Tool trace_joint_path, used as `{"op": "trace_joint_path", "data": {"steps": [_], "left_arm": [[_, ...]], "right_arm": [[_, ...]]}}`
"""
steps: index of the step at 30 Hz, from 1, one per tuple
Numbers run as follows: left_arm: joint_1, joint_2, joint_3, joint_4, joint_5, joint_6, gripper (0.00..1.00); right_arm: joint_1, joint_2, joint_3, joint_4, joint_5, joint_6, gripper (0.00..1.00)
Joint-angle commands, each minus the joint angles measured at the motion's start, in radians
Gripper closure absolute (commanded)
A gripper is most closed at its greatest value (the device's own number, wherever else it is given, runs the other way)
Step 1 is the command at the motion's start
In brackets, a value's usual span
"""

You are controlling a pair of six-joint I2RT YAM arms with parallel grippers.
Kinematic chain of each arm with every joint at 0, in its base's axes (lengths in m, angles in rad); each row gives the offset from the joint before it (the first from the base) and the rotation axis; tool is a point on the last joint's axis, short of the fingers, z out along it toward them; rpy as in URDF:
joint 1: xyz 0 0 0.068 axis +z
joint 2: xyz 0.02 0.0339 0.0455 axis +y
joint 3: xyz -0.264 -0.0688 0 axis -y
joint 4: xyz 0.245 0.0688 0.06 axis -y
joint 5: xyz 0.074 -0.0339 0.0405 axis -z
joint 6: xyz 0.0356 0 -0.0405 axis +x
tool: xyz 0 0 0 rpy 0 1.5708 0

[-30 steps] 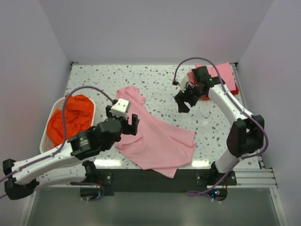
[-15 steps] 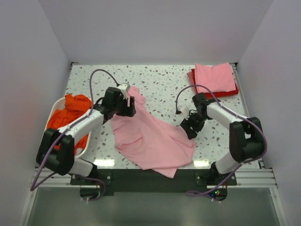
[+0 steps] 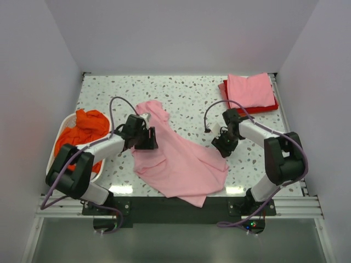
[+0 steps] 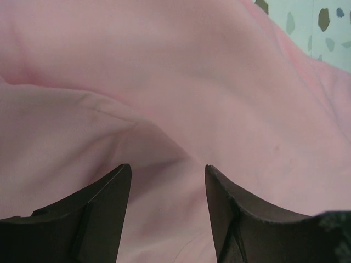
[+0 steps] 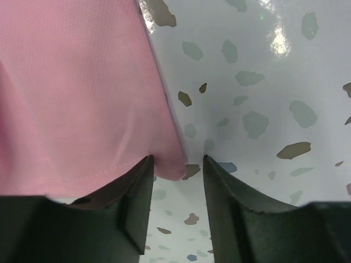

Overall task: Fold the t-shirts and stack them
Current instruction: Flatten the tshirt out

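Observation:
A light pink t-shirt [image 3: 181, 159] lies crumpled and unfolded in the middle of the table. My left gripper [image 3: 149, 138] is down on its upper left part. In the left wrist view that gripper [image 4: 168, 175] is open, with pink cloth [image 4: 181, 82] filling the gap between its fingers. My right gripper [image 3: 224, 147] is at the shirt's right corner. In the right wrist view it [image 5: 178, 164] is open, and its fingers straddle the hemmed corner [image 5: 174, 167] against the table. A folded pink shirt [image 3: 249, 90] lies on a red one [image 3: 272, 104] at the back right. An orange shirt [image 3: 82, 129] sits in the basket.
The white slotted laundry basket [image 3: 55, 160] stands at the left edge of the speckled table [image 3: 186, 93]. White walls close in the back and both sides. The arms' bases and a dark rail [image 3: 164, 205] run along the near edge.
The left arm came down onto the shirt's upper left part. The right arm came down from the back-right stack to the shirt's right corner. Both jaws have narrowed.

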Motion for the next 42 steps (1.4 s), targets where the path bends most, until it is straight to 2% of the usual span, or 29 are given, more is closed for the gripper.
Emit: {"op": "trace_joint_path", "data": {"steps": [1, 2, 3, 6, 7, 10, 11, 14, 20, 25, 26, 28, 29, 31, 34, 35, 36, 37, 40, 41, 42], "left_arm": [[-0.002, -0.038, -0.052, 0.045, 0.008, -0.086, 0.39], [-0.002, -0.054, -0.091, 0.055, 0.007, -0.109, 0.40], [-0.002, -0.067, -0.112, 0.075, 0.007, -0.119, 0.40], [-0.002, -0.123, -0.179, 0.094, -0.004, -0.165, 0.41], [-0.001, -0.129, -0.179, 0.100, -0.004, -0.188, 0.42], [0.001, -0.178, -0.286, 0.163, 0.005, -0.270, 0.43], [0.001, -0.193, -0.306, 0.171, -0.001, -0.305, 0.43], [-0.001, -0.277, -0.378, 0.206, -0.022, -0.374, 0.47], [-0.002, -0.543, -0.440, 0.123, -0.055, -0.437, 0.49], [-0.002, -0.710, -0.327, -0.018, -0.042, -0.397, 0.45], [-0.001, -0.707, -0.298, -0.033, -0.019, -0.356, 0.39], [-0.001, -0.662, -0.201, -0.040, -0.007, -0.299, 0.34], [0.004, -0.635, -0.167, -0.033, -0.010, -0.231, 0.27], [0.039, -0.525, -0.065, -0.018, -0.004, -0.122, 0.23], [0.105, -0.312, 0.087, 0.037, 0.013, -0.016, 0.23], [0.152, -0.252, 0.129, 0.055, 0.028, 0.042, 0.23], [0.181, -0.132, 0.217, 0.059, 0.050, 0.063, 0.24], [0.204, -0.074, 0.265, 0.057, 0.062, 0.101, 0.27], [0.260, 0.107, 0.417, 0.014, 0.024, 0.185, 0.33], [0.266, 0.142, 0.445, -0.021, 0.036, 0.198, 0.37], [0.266, 0.193, 0.475, -0.036, 0.057, 0.207, 0.38]], "right_arm": [[0.005, 0.034, 0.001, 0.008, 0.000, -0.017, 0.58], [0.005, 0.036, 0.006, -0.011, -0.006, -0.021, 0.66], [0.005, 0.031, 0.010, -0.021, -0.012, -0.021, 0.82], [0.000, -0.045, 0.038, -0.018, 0.024, -0.009, 1.00], [-0.003, -0.067, 0.047, -0.007, 0.024, -0.006, 1.00], [-0.017, -0.128, 0.079, 0.097, 0.196, -0.006, 1.00], [-0.032, -0.134, 0.089, 0.178, 0.295, -0.011, 1.00], [-0.076, -0.116, 0.136, 0.307, 0.394, -0.027, 1.00], [-0.106, 0.004, 0.280, 0.277, 0.347, -0.011, 1.00], [-0.107, 0.045, 0.308, 0.258, 0.291, 0.025, 1.00], [-0.106, 0.045, 0.310, 0.245, 0.279, 0.026, 1.00], [-0.109, 0.047, 0.314, 0.216, 0.241, 0.032, 0.96], [-0.107, 0.047, 0.314, 0.209, 0.232, 0.034, 0.84], [-0.107, 0.035, 0.308, 0.205, 0.219, 0.045, 0.73], [-0.118, 0.013, 0.296, 0.202, 0.182, 0.061, 0.66], [-0.123, 0.005, 0.288, 0.200, 0.155, 0.069, 0.60], [-0.127, -0.001, 0.285, 0.197, 0.140, 0.074, 0.58], [-0.139, -0.018, 0.284, 0.185, 0.117, 0.075, 0.55], [-0.150, -0.041, 0.274, 0.102, -0.056, 0.030, 0.52], [-0.152, -0.054, 0.259, 0.073, -0.219, -0.030, 0.54], [-0.149, -0.056, 0.251, 0.044, -0.308, -0.059, 0.56]]}}
